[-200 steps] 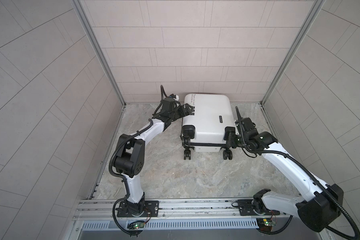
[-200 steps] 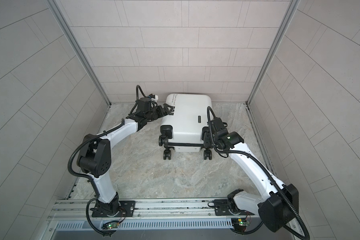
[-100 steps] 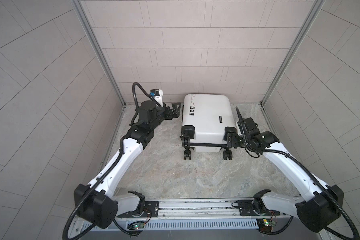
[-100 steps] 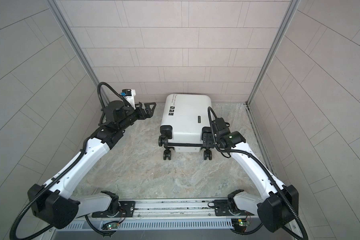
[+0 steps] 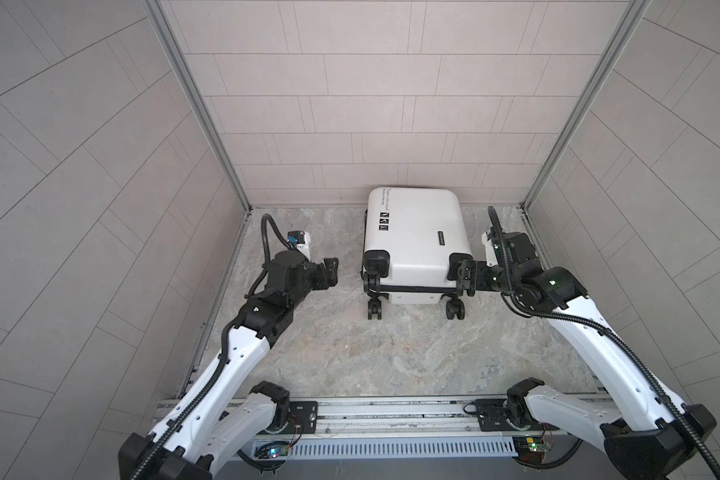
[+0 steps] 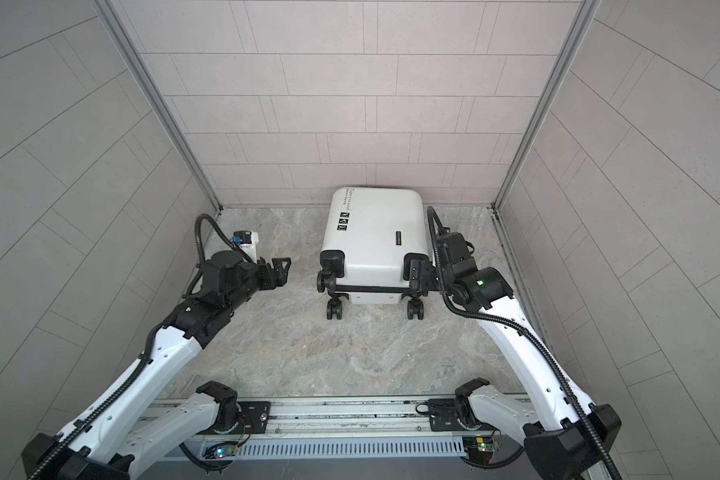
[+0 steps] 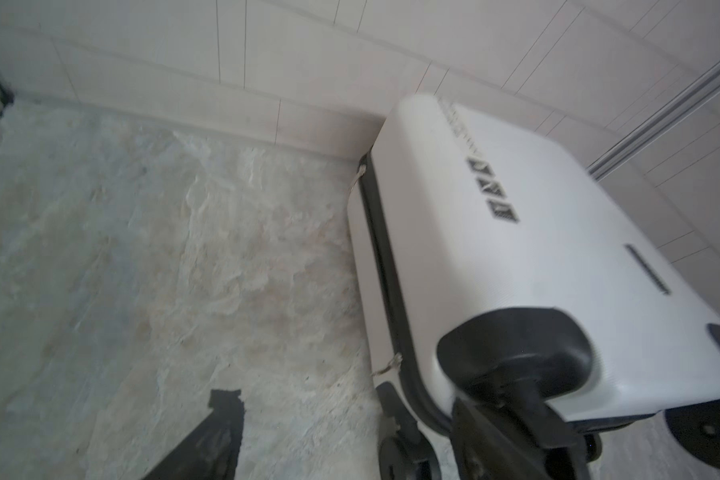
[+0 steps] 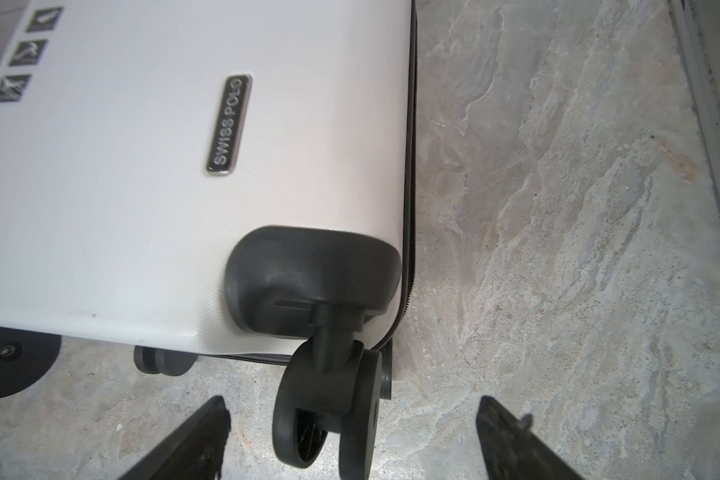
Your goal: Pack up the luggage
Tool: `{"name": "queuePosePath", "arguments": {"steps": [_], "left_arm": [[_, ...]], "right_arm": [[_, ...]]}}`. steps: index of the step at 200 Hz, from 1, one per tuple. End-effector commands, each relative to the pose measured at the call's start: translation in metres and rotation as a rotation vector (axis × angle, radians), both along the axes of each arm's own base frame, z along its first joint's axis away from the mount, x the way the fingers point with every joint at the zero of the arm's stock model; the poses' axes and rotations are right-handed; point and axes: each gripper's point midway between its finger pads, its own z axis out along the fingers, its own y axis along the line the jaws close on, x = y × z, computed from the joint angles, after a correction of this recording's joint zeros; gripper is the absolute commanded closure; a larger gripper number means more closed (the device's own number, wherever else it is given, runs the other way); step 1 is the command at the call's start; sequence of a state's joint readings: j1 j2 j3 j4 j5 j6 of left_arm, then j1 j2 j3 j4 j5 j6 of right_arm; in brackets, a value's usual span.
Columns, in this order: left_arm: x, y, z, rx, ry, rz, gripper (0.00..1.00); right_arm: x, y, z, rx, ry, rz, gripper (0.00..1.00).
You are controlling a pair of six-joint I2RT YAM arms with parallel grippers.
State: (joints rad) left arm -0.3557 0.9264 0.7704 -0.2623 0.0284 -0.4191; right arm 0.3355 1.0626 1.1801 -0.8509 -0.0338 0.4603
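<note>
Evidently I'm near the end: the luggage [image 5: 416, 237] lies zipped and flat at twelve o'clock, against the back wall [image 5: 375, 124]. My right gripper [image 5: 466, 276], jaws apart, straddles its five-o'clock wheel [image 8: 329, 411] unclamped. My left gripper [image 5: 329, 272], also spread, hangs clear at eight. Next I'd back both arms out, minding that wheel.

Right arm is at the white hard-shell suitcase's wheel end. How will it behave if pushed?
The white hard-shell suitcase lies flat on its shell, black caster wheels pointing out sideways, so it probably slides, not rolls. Its far end seems to touch the tiled back wall; pushing that way likely jams it. Rigid, low: tipping seems unlikely.
</note>
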Motion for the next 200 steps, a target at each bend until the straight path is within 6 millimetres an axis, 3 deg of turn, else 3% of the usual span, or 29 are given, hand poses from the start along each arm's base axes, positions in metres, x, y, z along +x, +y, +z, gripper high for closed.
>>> {"name": "queuePosePath", "arguments": {"steps": [1, 56, 126, 155, 200], "left_arm": [[-0.005, 0.009, -0.024, -0.017, 0.074, 0.076, 0.18], [0.017, -0.017, -0.049, -0.064, 0.165, 0.012, 0.22], [0.040, -0.060, -0.041, -0.109, 0.161, -0.100, 0.23], [0.040, -0.090, -0.033, -0.115, 0.134, -0.185, 0.23], [0.035, -0.133, -0.027, -0.100, 0.102, -0.311, 0.23]], "right_arm": [[-0.011, 0.000, 0.017, -0.002, -0.022, 0.020, 0.09], [-0.019, 0.035, 0.031, -0.009, -0.042, 0.121, 0.11], [-0.019, 0.086, 0.016, 0.007, -0.007, 0.220, 0.10], [-0.018, 0.093, 0.012, 0.024, 0.005, 0.231, 0.08], [-0.019, 0.083, 0.014, -0.008, -0.019, 0.221, 0.07]]}}
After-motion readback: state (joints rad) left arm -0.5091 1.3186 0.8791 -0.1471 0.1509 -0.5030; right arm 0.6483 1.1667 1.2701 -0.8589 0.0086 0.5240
